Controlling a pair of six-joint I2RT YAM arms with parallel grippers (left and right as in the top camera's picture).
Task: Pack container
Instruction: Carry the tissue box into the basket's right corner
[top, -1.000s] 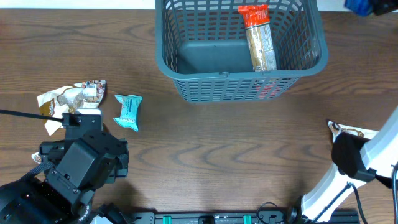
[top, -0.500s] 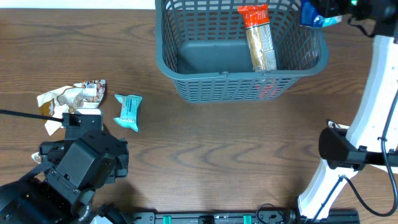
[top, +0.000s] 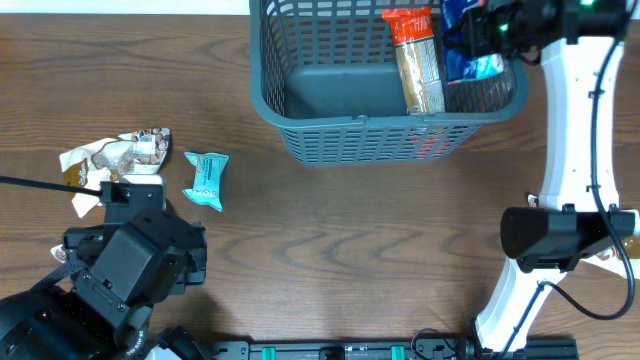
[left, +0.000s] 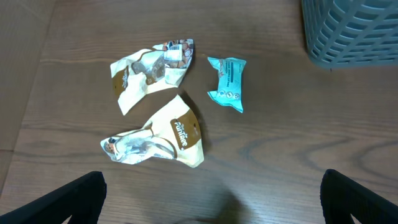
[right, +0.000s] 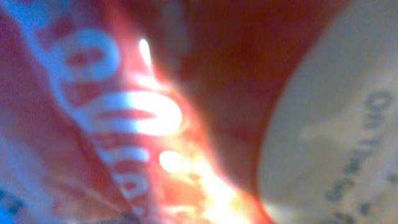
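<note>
The container (top: 365, 140), a dark grey lattice basket, stands at the back centre; its corner shows in the left wrist view (left: 354, 31). A long red and gold packet (top: 418, 65) lies inside it. My right gripper (top: 492, 27) hangs over the basket's right part, shut on a blue snack packet (top: 474, 66) that reaches down inside. The right wrist view is filled by blurred red and cream wrapper (right: 143, 124); no fingers show. My left gripper (left: 217, 205) is open and empty, high over the table at the front left.
A teal packet (top: 206, 180) (left: 227, 83) lies at the left. Two crumpled cream and brown packets (left: 149, 70) (left: 158, 140) lie beside it, nearer the left edge. The left arm's body (top: 130, 265) fills the front left corner. The right arm's base (top: 560, 235) stands at the front right.
My right arm has carried the blue packet left and down into the basket's right part. The left arm has not moved.
</note>
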